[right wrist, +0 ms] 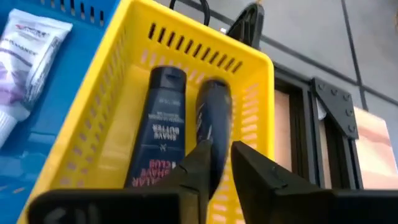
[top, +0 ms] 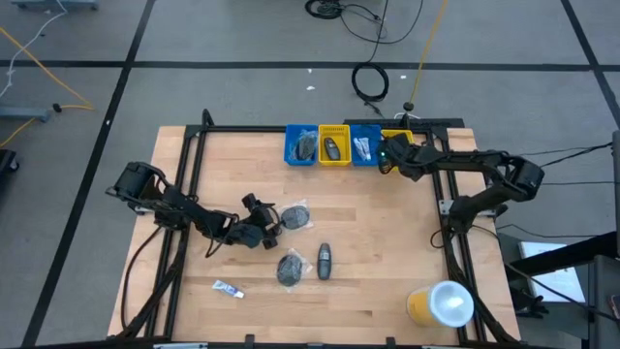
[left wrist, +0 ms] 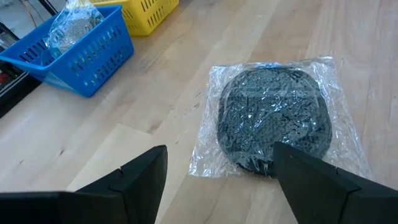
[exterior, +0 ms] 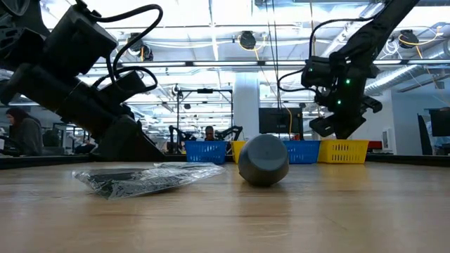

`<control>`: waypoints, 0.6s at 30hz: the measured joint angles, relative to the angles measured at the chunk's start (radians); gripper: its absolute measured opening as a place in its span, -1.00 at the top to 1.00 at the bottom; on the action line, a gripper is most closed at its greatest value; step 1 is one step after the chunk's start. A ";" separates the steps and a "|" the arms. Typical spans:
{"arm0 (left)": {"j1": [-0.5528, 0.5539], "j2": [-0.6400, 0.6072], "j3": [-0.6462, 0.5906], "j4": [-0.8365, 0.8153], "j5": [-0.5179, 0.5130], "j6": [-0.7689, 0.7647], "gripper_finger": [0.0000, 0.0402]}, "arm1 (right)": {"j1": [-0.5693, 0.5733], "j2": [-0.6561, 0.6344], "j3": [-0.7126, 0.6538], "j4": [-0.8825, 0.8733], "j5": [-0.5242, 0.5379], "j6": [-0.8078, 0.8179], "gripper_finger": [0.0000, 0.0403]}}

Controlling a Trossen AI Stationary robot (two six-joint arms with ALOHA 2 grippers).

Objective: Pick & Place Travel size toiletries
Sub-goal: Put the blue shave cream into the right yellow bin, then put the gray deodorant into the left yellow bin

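The wooden table point(top: 368, 242) is pale tan with a black frame. 2 blue bins point(top: 300, 145) alternate with 2 yellow slotted bins point(right wrist: 249, 74). A black tube point(right wrist: 158, 130) bears grey lettering. A dark mesh-patterned round piece point(left wrist: 273, 118) sits in clear wrap. The yellow cup point(top: 421, 305) has a white lid.

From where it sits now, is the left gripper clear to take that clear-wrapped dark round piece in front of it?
Probably yes. The left gripper is open, its fingers either side of the near edge of the clear-wrapped dark round piece, which lies flat on the table with nothing between them.
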 joint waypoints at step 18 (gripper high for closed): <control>0.000 0.000 0.000 0.000 0.003 -0.003 -0.41 | 0.376 -0.229 -0.010 0.199 -0.130 -0.011 0.49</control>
